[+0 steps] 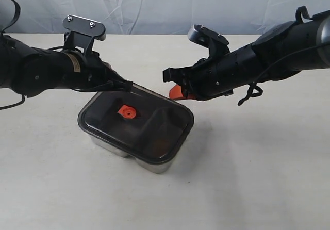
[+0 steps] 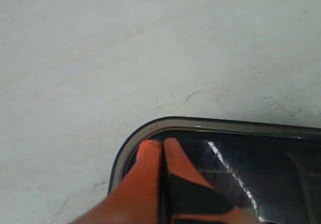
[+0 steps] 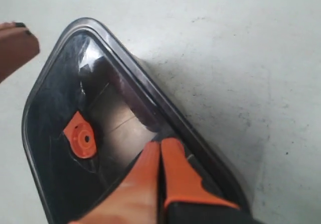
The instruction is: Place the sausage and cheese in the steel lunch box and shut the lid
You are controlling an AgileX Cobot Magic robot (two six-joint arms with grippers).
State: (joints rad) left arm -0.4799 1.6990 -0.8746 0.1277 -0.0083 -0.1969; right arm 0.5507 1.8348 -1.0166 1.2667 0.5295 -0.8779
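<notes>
**Lid on the lunch box, both pincers pressed shut at its far edge**

The steel lunch box (image 1: pixel 154 165) stands at the middle of the pale table (image 1: pixel 258 183), turned so that its long sides run from 10 o'clock to 4 o'clock in the exterior view. The dark smoky lid (image 1: pixel 147 129) lies on top of it and covers the whole opening; only a band of bright steel shows beneath the lid's rim along the near side. The orange valve (image 1: pixel 126 112) sits left of the lid's centre. What lies inside cannot be made out through the tinted plastic.

The left gripper (image 1: pixel 126 85) reaches in from 9 o'clock. Its tip is at 12 o'clock from the valve, over the lid's far left corner. In the left wrist view its two orange fingers (image 2: pixel 148 158) lie flat against each other with no gap and nothing between them, the tip over the rounded corner of the lid.

The right gripper (image 1: pixel 176 92) comes in from 3 o'clock, its tip at 2 o'clock from the valve, at the lid's far long edge. The right wrist view shows its jaws likewise closed and empty, over the rim. Whether either tip touches the lid, I cannot tell.

A wrinkled white backdrop (image 1: pixel 154 3) hangs at 12 o'clock behind the table.
</notes>
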